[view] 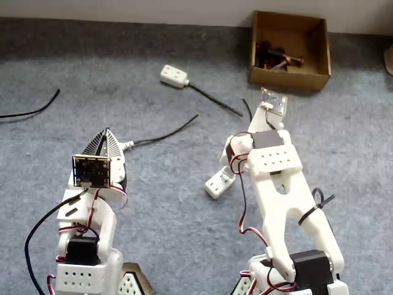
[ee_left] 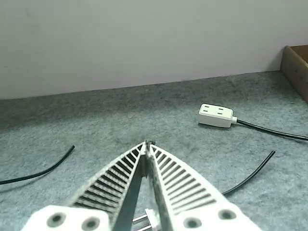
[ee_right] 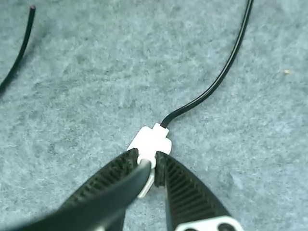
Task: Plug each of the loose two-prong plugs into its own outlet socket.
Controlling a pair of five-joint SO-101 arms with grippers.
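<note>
The left jaws are closed, tips meeting, with a two-prong plug (view: 127,145) lying on the desk beneath them. Its metal prongs (ee_left: 144,221) show near the jaw roots and lie crosswise to the jaws, while its white body and black cord stick out to one side. The free outlet socket (ee_left: 216,115) lies on the desk (view: 172,233) well ahead of these jaws, off toward the side where the plug's cord trails, and touches nothing. Its long axis runs across the line of the left jaws. Its slotted face is turned up, and its own cord leaves from the end farther from them. By my judgement the plug must travel forward and across, and the prongs must be turned downward before they can meet the slots.

The right jaws are shut above a white cord-end block (ee_right: 151,143), over the end opposite its cord, which runs off ahead of the tips. I cannot tell whether this block is a socket or a plug. It sits farther from the left jaws than the free socket does.
</note>
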